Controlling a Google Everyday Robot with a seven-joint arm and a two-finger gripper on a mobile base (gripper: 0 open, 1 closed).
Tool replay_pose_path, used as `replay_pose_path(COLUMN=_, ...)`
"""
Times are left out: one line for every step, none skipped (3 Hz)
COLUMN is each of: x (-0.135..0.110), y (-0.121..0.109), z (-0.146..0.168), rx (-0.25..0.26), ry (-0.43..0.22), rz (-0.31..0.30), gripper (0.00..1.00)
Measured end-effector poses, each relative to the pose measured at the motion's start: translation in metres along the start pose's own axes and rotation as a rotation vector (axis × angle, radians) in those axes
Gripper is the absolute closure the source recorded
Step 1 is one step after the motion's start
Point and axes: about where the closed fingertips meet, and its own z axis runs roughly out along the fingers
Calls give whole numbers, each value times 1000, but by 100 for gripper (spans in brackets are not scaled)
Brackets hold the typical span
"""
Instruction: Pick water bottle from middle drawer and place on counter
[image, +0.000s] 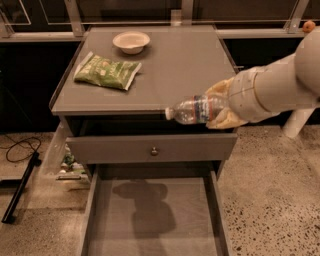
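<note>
My gripper (221, 107) is at the right front corner of the counter (185, 60), clamped around the base end of the water bottle (192, 109). The bottle is small, clear plastic with a red-and-blue label, lying level with its white cap pointing left, right at the counter's front edge. The counter is a flat grey top. Below, the middle drawer (200, 227) stands pulled out, with shadow on its grey floor.
</note>
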Motion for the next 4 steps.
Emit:
replay_pose_path(x=-13, y=-35, z=-23, rx=59, ry=-22, rz=-25, gripper=100)
replay_pose_path(x=-13, y=-35, z=-23, rx=59, ry=-22, rz=-25, gripper=100)
replay_pose_path(x=-19, y=-53, z=-13, rx=56, ry=-32, rz=-54, gripper=100)
replay_pose_path(x=-30, y=-100, z=16, rx=65, ry=-80, rz=-68, gripper=100)
